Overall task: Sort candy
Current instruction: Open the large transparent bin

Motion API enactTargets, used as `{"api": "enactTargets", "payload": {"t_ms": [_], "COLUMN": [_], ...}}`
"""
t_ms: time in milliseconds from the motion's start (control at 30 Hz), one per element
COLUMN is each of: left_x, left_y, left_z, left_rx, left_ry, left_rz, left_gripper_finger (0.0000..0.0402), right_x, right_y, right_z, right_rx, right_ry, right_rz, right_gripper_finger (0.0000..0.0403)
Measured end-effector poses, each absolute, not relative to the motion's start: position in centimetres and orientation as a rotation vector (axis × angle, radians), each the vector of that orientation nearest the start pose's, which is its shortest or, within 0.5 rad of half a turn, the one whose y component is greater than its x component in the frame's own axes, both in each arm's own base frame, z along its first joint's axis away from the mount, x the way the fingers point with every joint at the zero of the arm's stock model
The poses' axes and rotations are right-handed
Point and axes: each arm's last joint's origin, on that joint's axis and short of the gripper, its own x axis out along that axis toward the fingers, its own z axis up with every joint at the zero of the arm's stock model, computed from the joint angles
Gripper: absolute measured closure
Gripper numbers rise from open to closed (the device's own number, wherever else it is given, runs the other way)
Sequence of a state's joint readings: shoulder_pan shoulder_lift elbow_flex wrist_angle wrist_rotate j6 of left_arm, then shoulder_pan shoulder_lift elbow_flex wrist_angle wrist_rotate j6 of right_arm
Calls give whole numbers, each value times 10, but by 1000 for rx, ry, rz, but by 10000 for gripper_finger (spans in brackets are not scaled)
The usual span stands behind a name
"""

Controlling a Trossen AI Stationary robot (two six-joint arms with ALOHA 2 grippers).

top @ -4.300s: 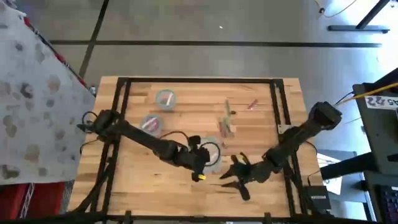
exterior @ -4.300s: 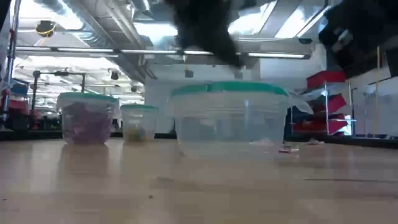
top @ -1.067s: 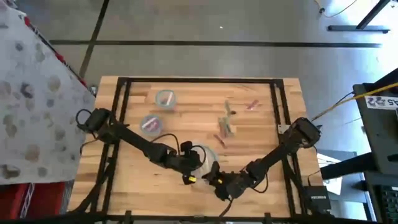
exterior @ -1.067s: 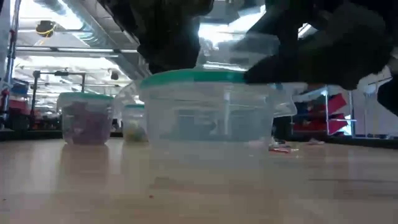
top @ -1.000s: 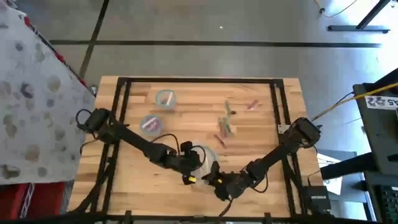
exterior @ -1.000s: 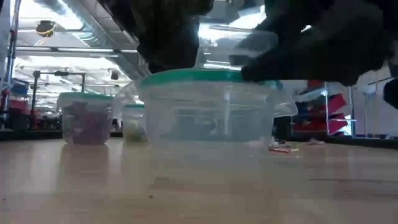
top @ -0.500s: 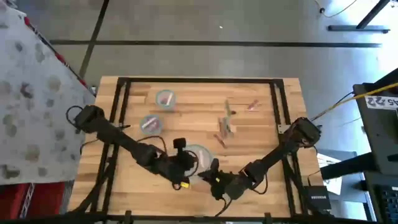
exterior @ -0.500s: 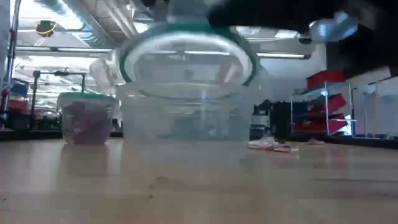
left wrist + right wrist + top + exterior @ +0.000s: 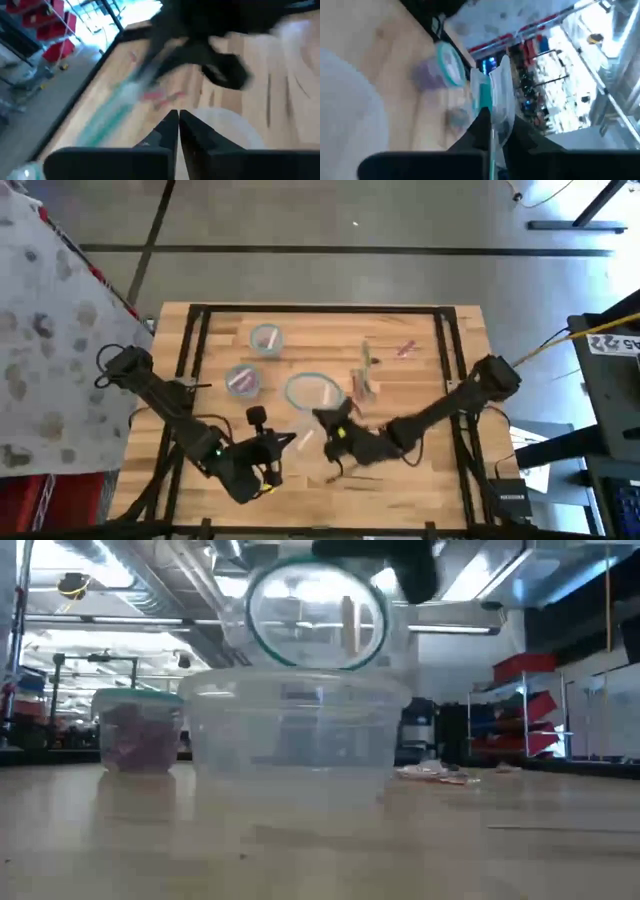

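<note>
Candy (image 9: 365, 383) lies loose on the table (image 9: 420, 470), right of centre, beside the right gripper (image 9: 327, 420), which is clamped on a teal-rimmed lid (image 9: 312, 391) held on edge. Left gripper (image 9: 281, 442), fingers closed and empty, near the open bowl (image 9: 295, 735).

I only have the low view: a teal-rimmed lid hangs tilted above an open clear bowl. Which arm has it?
Observer: The right end effector pinches the lid by its rim; its wrist view shows this.
Operator: Where is the left one?
Observer: The left end effector is shut on nothing, near the table's front, left of the open bowl.
Operator: I see one small bowl with purple candy. Any others?
Observer: Yes. From above, a second small bowl stands beyond the purple-filled one.
Operator: How is the loose candy spread?
Observer: The loose candy lies in a scattered line toward the far right corner.
</note>
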State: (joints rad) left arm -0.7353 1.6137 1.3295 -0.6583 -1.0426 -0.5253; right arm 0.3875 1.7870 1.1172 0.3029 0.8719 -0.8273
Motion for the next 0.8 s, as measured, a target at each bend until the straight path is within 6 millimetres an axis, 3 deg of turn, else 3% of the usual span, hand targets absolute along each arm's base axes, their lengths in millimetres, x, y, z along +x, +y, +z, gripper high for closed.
{"api": "enactTargets", "payload": {"t_ms": [233, 433, 600, 800], "left_x": [250, 241, 236, 236], "left_y": [-211, -213, -213, -212], "left_z": [272, 256, 246, 244], "left_rx": [154, 87, 24, -2], "left_ry": [497, 496, 489, 484], "left_rz": [434, 451, 469, 477], "left_gripper_finger": [402, 402, 402, 402], "right_x": [397, 403, 402, 387], "right_y": [54, 21, 5, 14], "right_z": [174, 145, 152, 190], "right_rx": [-966, -739, -553, -552], "right_ry": [648, 722, 700, 679], "right_rz": [-266, -176, -240, -282], "right_gripper_finger": [396, 348, 292, 194]}}
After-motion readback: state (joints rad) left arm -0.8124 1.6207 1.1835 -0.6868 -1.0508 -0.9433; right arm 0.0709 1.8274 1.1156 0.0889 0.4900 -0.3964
